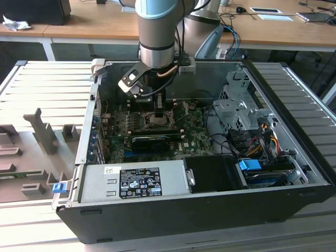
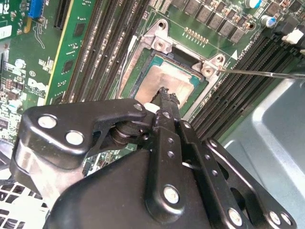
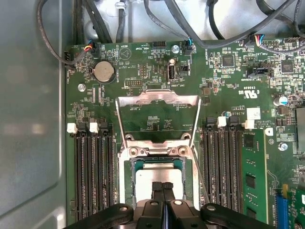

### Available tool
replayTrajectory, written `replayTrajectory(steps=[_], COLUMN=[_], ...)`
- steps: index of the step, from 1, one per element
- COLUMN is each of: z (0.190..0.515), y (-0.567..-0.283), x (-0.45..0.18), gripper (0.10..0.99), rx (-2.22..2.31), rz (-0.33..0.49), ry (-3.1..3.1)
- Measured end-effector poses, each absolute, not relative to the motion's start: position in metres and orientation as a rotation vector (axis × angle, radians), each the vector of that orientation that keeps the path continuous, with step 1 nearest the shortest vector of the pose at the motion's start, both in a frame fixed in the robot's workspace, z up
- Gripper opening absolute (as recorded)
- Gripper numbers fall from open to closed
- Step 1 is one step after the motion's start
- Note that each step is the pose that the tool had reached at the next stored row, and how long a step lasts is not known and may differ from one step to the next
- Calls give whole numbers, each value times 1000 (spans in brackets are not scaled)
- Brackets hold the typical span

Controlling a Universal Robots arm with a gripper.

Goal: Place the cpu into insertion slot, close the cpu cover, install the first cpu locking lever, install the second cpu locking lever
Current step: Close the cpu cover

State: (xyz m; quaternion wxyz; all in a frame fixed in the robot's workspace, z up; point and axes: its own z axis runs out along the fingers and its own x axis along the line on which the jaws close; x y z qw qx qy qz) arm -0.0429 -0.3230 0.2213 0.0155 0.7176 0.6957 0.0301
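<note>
The cpu (image 3: 159, 177) (image 2: 164, 76), a pale metal square, lies flat inside the insertion slot (image 3: 127, 164) (image 2: 159, 40) on the green motherboard. My gripper (image 3: 163, 185) (image 2: 167, 95) is directly over it with its two black fingers shut together and nothing between them; the tips are at or just above the chip's face. The cpu cover (image 3: 157, 99), a silver frame, is swung open and lies back beyond the slot. A thin wire locking lever (image 3: 199, 167) (image 2: 267, 73) stands free beside the slot. In the exterior view my gripper (image 1: 157, 107) reaches down into the open computer case.
Black memory slots (image 3: 90, 171) (image 3: 221, 162) flank the socket on both sides. Cables (image 3: 157, 24) run along the board's far edge. The case holds a power supply (image 1: 139, 181), a black card (image 1: 152, 140) and a drive cage (image 1: 239, 107). Grey fixtures (image 1: 42, 131) stand on the table outside.
</note>
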Motion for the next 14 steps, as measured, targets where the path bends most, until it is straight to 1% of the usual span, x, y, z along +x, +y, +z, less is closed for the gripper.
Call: replayTrajectory(steps=[6,14], z=[230,233], y=[-323,-323], x=[-43,-43], gripper=[106,106], rx=[2232,2231], rz=[94,91], ry=[2164,2163])
